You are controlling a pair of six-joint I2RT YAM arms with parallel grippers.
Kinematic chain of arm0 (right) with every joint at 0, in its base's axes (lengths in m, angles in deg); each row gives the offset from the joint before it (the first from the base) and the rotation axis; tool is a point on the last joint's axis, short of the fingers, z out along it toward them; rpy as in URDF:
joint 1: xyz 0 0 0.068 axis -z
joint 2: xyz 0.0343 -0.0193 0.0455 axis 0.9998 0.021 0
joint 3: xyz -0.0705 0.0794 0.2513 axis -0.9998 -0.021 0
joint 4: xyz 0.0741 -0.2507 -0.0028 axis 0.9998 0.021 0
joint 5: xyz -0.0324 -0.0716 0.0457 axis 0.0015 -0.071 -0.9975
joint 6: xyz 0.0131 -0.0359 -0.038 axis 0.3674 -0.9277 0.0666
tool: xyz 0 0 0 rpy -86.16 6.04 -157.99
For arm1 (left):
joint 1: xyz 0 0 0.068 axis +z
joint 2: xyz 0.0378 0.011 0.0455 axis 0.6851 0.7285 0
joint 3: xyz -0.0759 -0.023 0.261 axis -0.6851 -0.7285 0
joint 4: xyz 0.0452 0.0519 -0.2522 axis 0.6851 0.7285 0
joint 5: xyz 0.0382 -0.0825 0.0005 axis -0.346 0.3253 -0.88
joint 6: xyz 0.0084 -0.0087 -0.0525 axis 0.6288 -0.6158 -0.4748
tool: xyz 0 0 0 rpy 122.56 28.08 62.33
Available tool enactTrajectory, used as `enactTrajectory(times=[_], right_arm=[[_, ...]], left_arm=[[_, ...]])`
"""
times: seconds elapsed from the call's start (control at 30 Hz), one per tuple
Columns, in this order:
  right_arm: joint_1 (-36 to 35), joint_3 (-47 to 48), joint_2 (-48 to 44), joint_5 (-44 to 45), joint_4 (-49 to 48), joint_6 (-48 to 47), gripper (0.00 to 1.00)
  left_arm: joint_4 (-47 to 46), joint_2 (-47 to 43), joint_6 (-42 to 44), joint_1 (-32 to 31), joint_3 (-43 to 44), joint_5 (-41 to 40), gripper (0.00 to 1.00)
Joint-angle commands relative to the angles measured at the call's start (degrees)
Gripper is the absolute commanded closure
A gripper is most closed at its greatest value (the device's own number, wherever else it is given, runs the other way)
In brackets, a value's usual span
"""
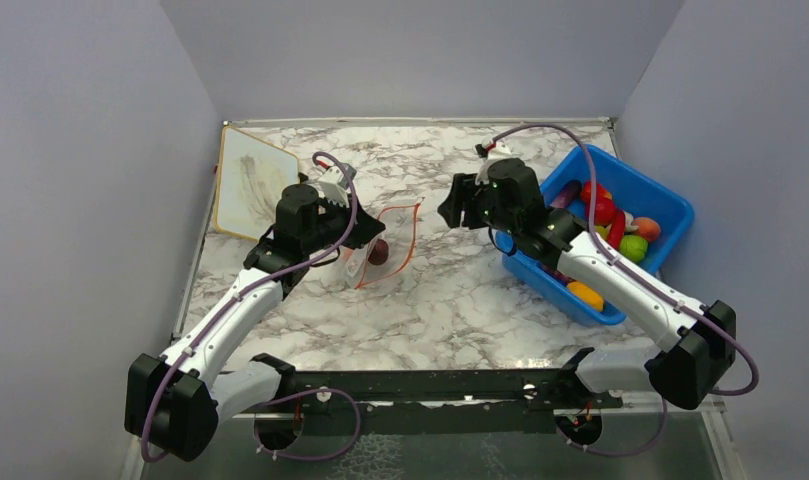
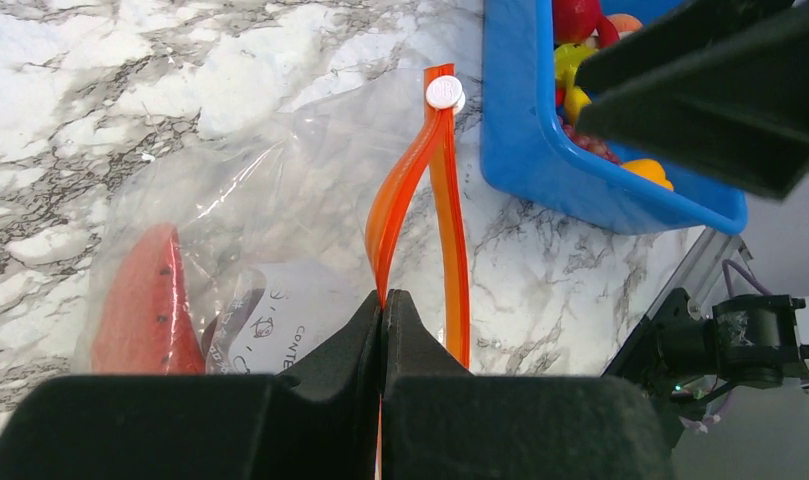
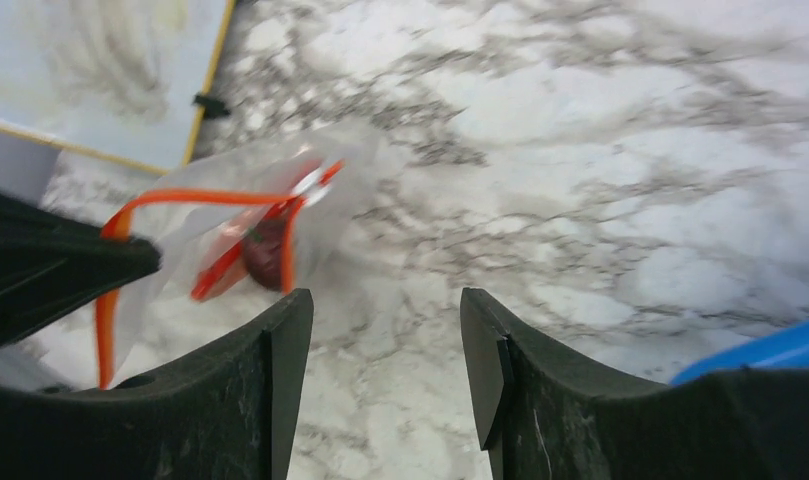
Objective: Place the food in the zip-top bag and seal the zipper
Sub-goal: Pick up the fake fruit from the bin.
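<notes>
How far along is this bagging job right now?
Early on. Done: a red piece lies inside the bag. In hand: the left gripper pinches the zipper, holding the mouth apart, while the right gripper hangs open and empty over the table. Left: the food in the blue bin needs bagging, then the zipper needs closing.

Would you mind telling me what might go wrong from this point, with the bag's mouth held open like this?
1. The left gripper pinches only one thin lip of the zipper; it may slip, letting the zip-top bag collapse.
2. The mouth gapes narrowly, so food brought by the empty right gripper could snag the strip or drag the bag.
</notes>
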Motion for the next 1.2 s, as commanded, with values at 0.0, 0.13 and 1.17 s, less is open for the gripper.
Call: enactTrajectory(times=[0.0, 0.13, 1.17], right_arm=[[1.94, 3.76, -1.45, 8.4, 5.65, -4.83, 0.45], [4.49, 6.44, -2.04, 12.85, 9.94, -5.72, 0.44], [40.97, -0.04, 10.94, 19.19, 8.37, -9.35, 0.5]], left_arm=[[-1.78, -0.08, 1.84, -0.12, -0.95, 0.62, 1.0], [-0.89, -0.35, 3.0, -0.1, -0.81, -0.29, 1.0], [-1.41, -2.09, 3.11, 0.02, -1.44, 0.79, 1.0]])
